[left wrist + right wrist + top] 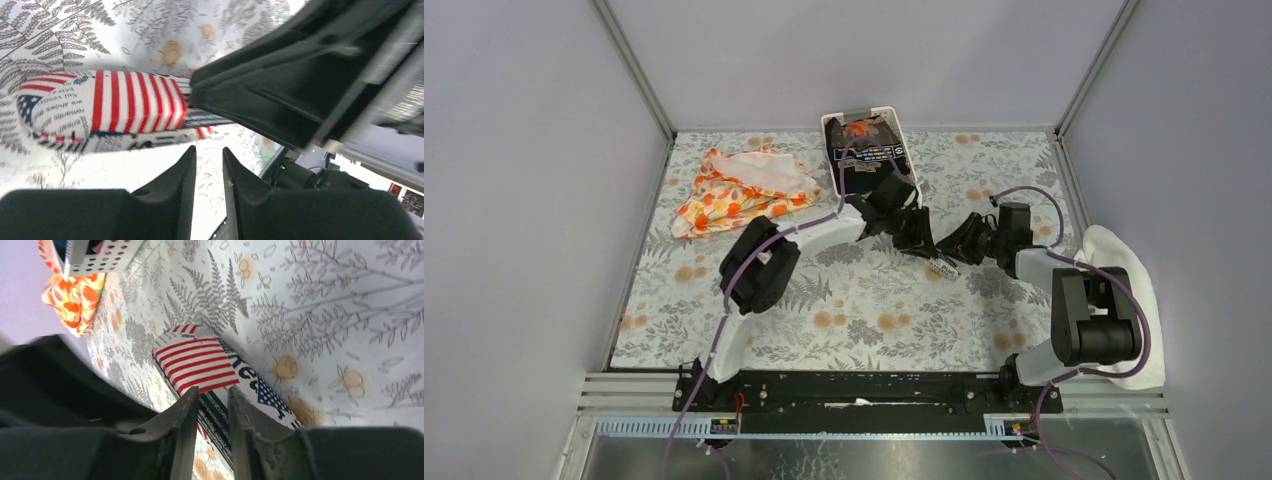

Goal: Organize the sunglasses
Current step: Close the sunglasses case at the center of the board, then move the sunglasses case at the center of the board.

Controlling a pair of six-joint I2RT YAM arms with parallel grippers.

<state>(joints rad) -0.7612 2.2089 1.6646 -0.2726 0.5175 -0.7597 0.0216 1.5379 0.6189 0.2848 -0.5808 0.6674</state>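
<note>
The sunglasses are hidden in every view. A small case printed with stars, stripes and lettering (942,266) lies on the floral tablecloth mid-table. In the left wrist view the case (100,107) lies flat just beyond my left gripper (209,152), which stands slightly open with nothing between its fingers. The right gripper's black body (300,80) crowds in from the upper right. In the right wrist view my right gripper (212,392) is slightly open right at the near end of the case (200,362), gripping nothing. From above, both grippers (921,240) (956,250) meet over the case.
A white perforated basket (829,122) holding dark items stands at the back centre and shows as the basket (100,257) in the right wrist view. An orange floral cloth (744,190) lies back left. A white cloth (1124,290) lies under the right arm at the right edge.
</note>
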